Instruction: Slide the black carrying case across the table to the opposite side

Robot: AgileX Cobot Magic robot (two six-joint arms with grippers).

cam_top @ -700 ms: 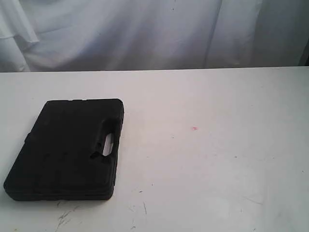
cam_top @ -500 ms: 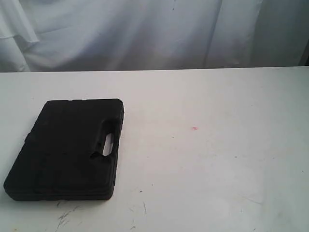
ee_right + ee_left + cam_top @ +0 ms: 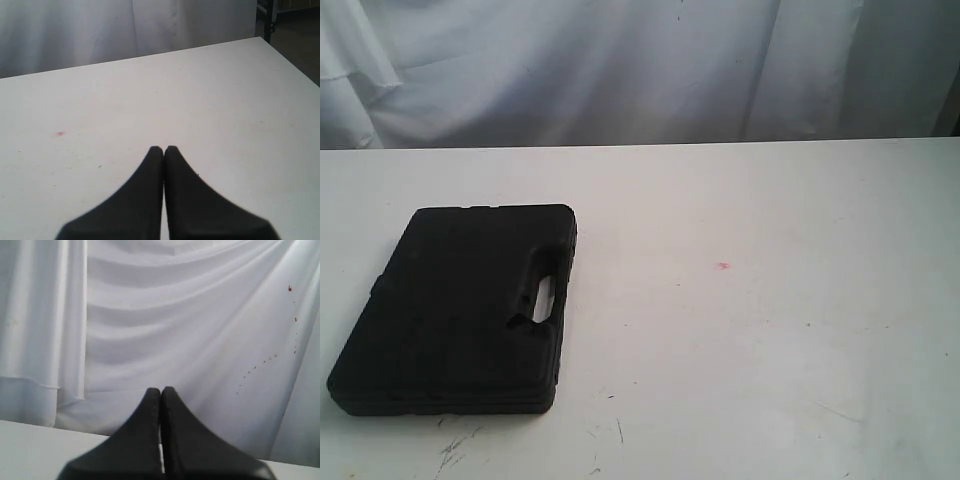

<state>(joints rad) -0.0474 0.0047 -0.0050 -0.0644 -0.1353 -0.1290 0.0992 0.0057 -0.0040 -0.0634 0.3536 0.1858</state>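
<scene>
None of the slide looks done: the black carrying case (image 3: 455, 310) lies on the table's (image 3: 770, 330) left side, untouched; the 2 pairs of jaws sit closed, empty.

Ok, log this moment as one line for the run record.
phase: slide not started | black carrying case: flat on table, exterior-view left, untouched | left gripper: jaws shut, empty, facing curtain | right gripper: jaws shut, empty, above table
</scene>
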